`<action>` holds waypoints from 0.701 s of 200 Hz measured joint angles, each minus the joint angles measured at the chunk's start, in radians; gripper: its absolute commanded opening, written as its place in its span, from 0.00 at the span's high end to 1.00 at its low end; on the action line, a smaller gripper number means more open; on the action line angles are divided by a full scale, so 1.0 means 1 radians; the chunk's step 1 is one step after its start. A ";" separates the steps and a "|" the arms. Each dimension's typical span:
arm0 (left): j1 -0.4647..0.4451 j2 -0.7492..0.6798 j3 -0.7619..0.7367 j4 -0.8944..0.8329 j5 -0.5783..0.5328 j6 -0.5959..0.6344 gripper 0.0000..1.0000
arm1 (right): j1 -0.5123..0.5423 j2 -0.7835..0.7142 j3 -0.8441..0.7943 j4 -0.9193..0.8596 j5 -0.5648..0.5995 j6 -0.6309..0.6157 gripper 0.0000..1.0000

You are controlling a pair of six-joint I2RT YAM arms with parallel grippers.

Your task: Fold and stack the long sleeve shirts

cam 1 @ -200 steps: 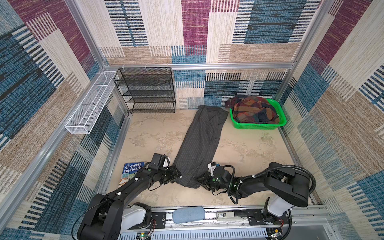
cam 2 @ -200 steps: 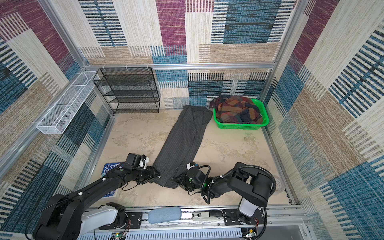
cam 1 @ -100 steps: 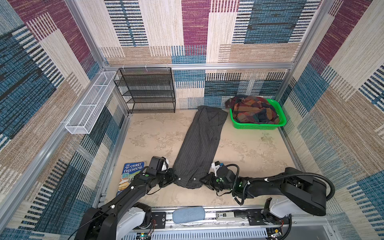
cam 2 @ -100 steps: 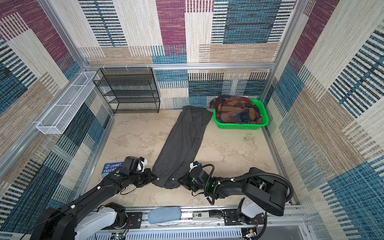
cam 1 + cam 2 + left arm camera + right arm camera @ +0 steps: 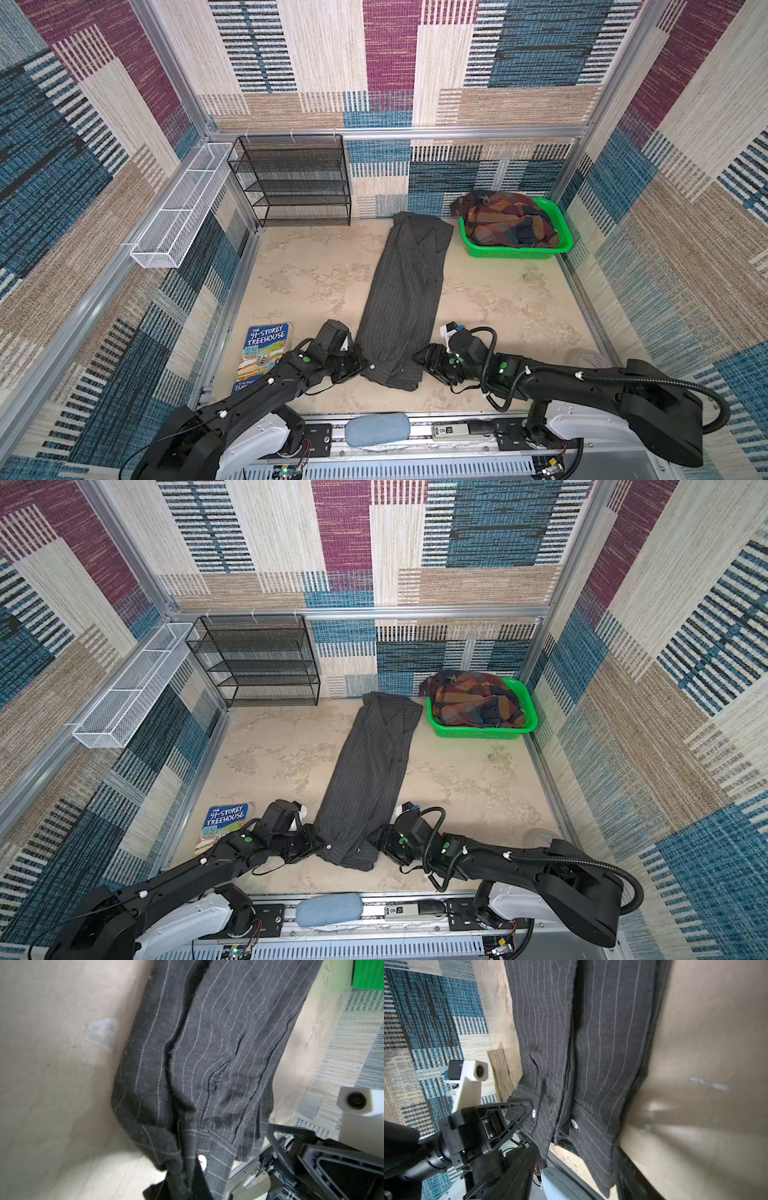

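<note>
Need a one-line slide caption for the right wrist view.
Right wrist view: left gripper shut on the pinstripe shirt edge beside a white button, shirt lying on the table.

pinstripe shirt (image 5: pixel 401 291): charcoal grey, thin pale stripes, white buttons. plaid shirt (image 5: pixel 507 222): rust, orange, navy checks. basket (image 5: pixel 519 251): bright green. bench (image 5: pixel 311 270): mottled beige. shelf rack (image 5: pixel 291 178): black mesh. wire tray (image 5: pixel 178 216): white. book (image 5: pixel 264 353): blue cover, white title.
</note>
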 measured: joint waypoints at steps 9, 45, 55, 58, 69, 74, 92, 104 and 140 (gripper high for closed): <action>-0.002 0.004 0.002 0.002 -0.006 -0.002 1.00 | 0.000 0.000 -0.006 -0.005 -0.008 0.005 0.26; -0.005 0.011 -0.005 0.008 -0.022 -0.002 1.00 | 0.000 0.097 -0.018 0.058 -0.034 0.037 0.19; -0.005 0.007 -0.011 0.008 -0.022 -0.002 1.00 | 0.005 0.130 -0.026 0.132 -0.040 0.048 0.18; -0.005 0.006 -0.013 0.008 -0.022 -0.002 1.00 | 0.006 0.139 -0.029 0.153 -0.041 0.052 0.17; -0.005 -0.003 -0.020 0.009 -0.022 -0.003 1.00 | 0.012 0.174 -0.034 0.225 -0.041 0.068 0.17; -0.005 -0.008 -0.023 0.009 -0.022 -0.003 1.00 | 0.014 0.190 -0.032 0.251 -0.040 0.072 0.17; -0.005 -0.022 -0.031 0.009 -0.022 -0.003 1.00 | 0.025 0.257 -0.010 0.330 -0.040 0.090 0.19; -0.006 -0.028 -0.035 0.008 -0.022 -0.003 1.00 | 0.027 0.307 0.008 0.378 -0.041 0.099 0.22; -0.007 -0.032 -0.037 0.007 -0.025 -0.003 1.00 | 0.052 0.427 0.048 0.478 -0.037 0.136 0.54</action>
